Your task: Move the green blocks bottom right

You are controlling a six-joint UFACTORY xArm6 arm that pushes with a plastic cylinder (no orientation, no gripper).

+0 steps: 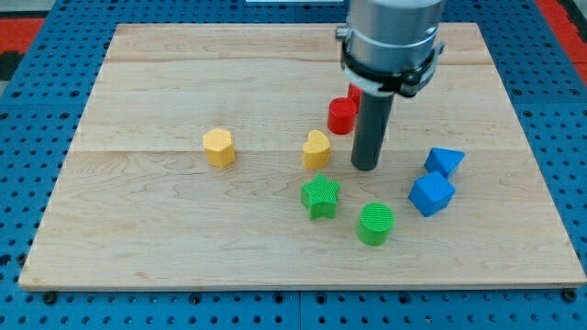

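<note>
My tip [366, 168] rests on the wooden bench [138, 238] just right of centre, at the lower end of a straight dark rod; there is no claw here to be wide, narrow or holding anything. The green star block [320, 196] lies nearer and to the left of my tip, close but apart from it. The green cylinder block [376, 224] lies nearer still, almost straight below my tip and clearly apart, just right of the star. A yellow heart-shaped block [316, 149] sits just left of the tip, and a yellow hexagonal block [219, 147] lies well to the left. A red cylinder block [342, 115] stands just beyond the tip, to its left. Two blue blocks lie to the right: one [445, 161] farther, one [431, 194] nearer.
</note>
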